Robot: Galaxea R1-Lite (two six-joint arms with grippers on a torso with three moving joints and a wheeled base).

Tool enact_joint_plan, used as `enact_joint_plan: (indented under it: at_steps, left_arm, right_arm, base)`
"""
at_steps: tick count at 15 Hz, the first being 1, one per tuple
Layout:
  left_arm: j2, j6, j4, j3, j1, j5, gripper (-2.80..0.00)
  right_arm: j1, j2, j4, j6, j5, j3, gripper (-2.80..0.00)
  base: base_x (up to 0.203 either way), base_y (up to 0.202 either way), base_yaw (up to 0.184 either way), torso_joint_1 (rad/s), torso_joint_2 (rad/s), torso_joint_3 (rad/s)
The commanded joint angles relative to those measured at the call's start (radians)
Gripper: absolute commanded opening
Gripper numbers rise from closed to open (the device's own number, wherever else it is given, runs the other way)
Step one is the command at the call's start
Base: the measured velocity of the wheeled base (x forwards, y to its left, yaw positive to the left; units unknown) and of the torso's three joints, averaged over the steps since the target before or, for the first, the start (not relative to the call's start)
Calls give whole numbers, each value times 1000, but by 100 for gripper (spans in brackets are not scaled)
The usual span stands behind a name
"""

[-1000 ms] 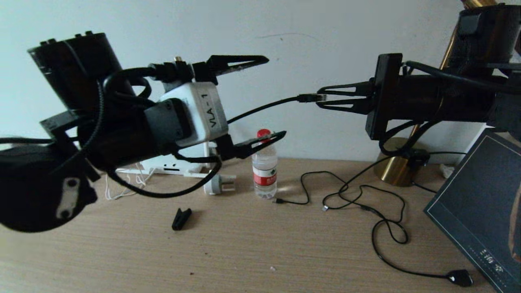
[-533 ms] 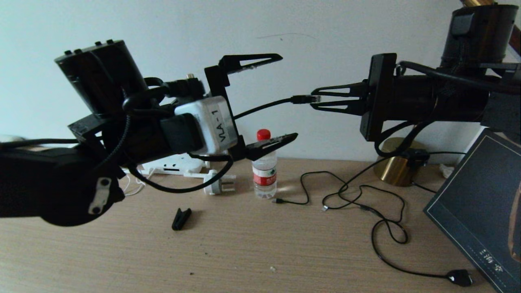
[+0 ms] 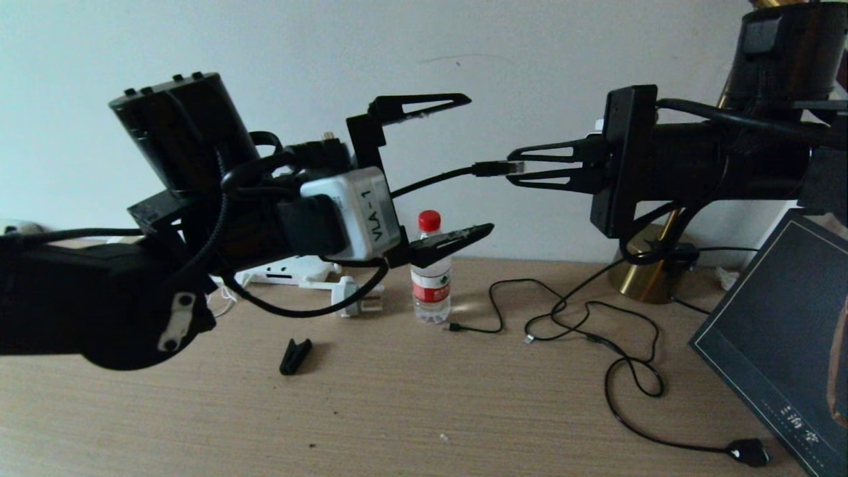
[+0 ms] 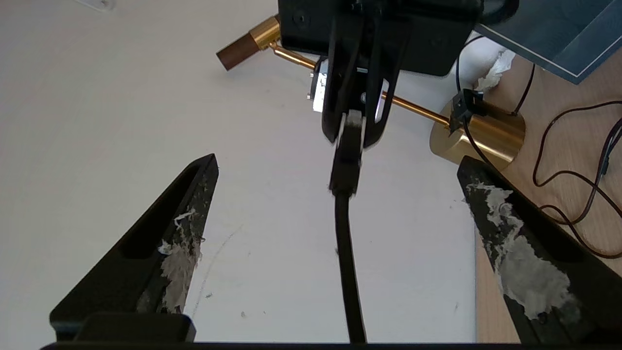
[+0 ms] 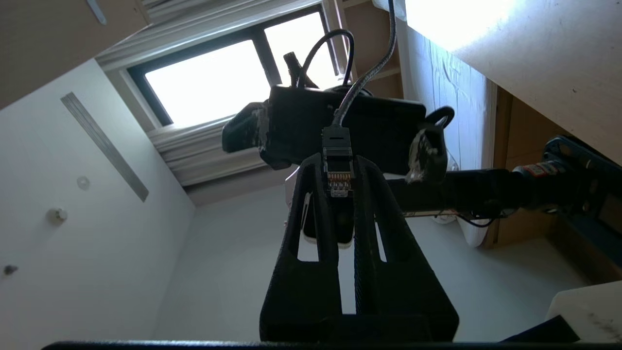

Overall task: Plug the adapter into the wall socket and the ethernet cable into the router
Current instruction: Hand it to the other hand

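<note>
My right gripper (image 3: 511, 168) hangs above the table, shut on the clear-tipped black plug (image 3: 497, 168) of the ethernet cable (image 3: 430, 179). In the right wrist view the plug (image 5: 337, 167) sits pinched between the fingertips of the right gripper (image 5: 338, 171). The cable runs left between the wide-apart fingers of my open left gripper (image 3: 480, 163), touching neither. In the left wrist view the cable (image 4: 344, 253) passes midway between both fingers. The white router (image 3: 288, 269) lies at the back of the table, mostly hidden behind my left arm. The adapter lies on the table; the wall socket is out of view.
On the wooden table (image 3: 411, 411) stand a water bottle (image 3: 430, 278) and a brass lamp base (image 3: 646, 271). The round white pronged adapter (image 3: 351, 299), a black clip (image 3: 295, 356), thin black cables (image 3: 583, 318) with an oval end (image 3: 748, 452) and a dark framed board (image 3: 782, 331) lie around.
My left arm has moved right and forward, so its open fingers now reach round the cable nearer the plug. The right gripper has shifted slightly, still holding the plug.
</note>
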Motion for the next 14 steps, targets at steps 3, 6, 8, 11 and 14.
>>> enact_joint_plan:
  at_steps: [3, 6, 8, 11, 14]
  left_arm:
    - [1, 5, -5, 0, -23, -3, 0]
    - [1, 4, -7, 0, -36, -2, 0]
    - [1, 1, -7, 0, -43, -2, 0]
    - [-4, 0, -7, 2, -41, -3, 0]
    - [-11, -1, -7, 11, -38, -4, -280]
  right_arm:
    - [21, 3, 8, 8, 10, -8, -280]
    - [21, 1, 8, 8, 19, -8, -280]
    - [23, 1, 8, 8, 19, -8, -280]
    - [25, 1, 8, 8, 19, -6, -280]
    - [25, -2, 8, 10, 19, -4, -280]
  base:
    - [0, 0, 0, 0, 0, 0]
    - [0, 0, 0, 0, 0, 0]
    - [0, 0, 0, 0, 0, 0]
    - [0, 0, 0, 0, 0, 0]
    - [0, 0, 0, 0, 0, 0]
